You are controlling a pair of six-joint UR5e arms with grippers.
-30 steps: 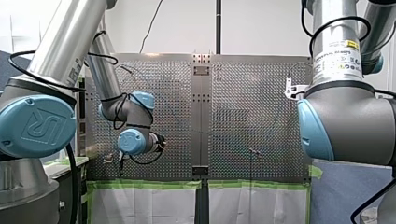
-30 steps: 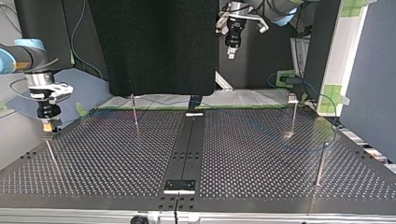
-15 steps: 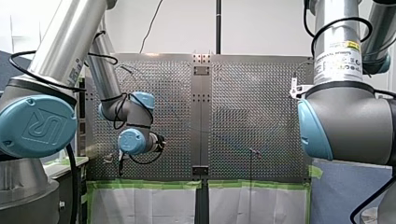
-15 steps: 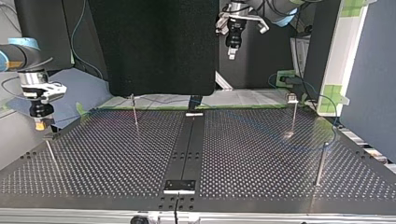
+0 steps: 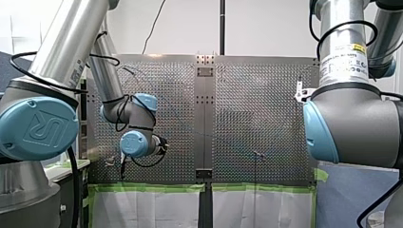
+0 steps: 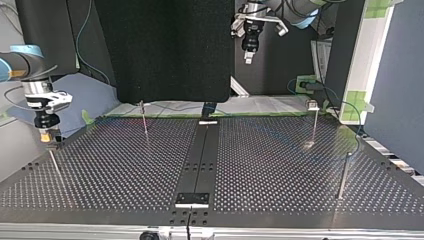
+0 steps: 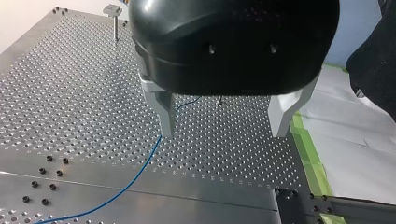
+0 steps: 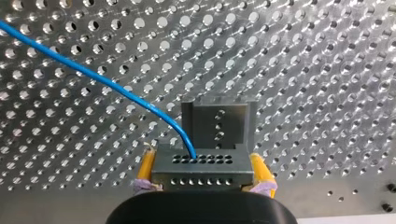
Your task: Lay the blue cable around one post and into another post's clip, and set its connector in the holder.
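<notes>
**Worktop** (image 6: pixel 125 170), top view: four thin obstacles rise, the far post (image 6: pixel 144 119), clip post (image 6: pixel 314 120), right post (image 6: pixel 343 175) and left post (image 6: pixel 54 165), the last just below my right gripper (image 6: pixel 47 136). The holder (image 8: pixel 218 122) stands directly ahead of its clamped connector (image 8: pixel 201 170). The blue cable (image 7: pixel 144 165) trails across the holes beneath my wide-spread left gripper (image 7: pixel 224 133). Between the posts the centre strip (image 6: pixel 200 160) lies open.

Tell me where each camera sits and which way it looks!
Front view: behind the arms, looking over the table; my left arm and right arm show.
Top view: across the table, facing the arms; my right arm at its left, my left arm up top.
Left wrist view: on my left wrist, looking down at the table; my left jaws, open.
Right wrist view: on my right wrist, facing the table; my right jaws, shut on the connector.
Both wrist views share the blue cable.
</notes>
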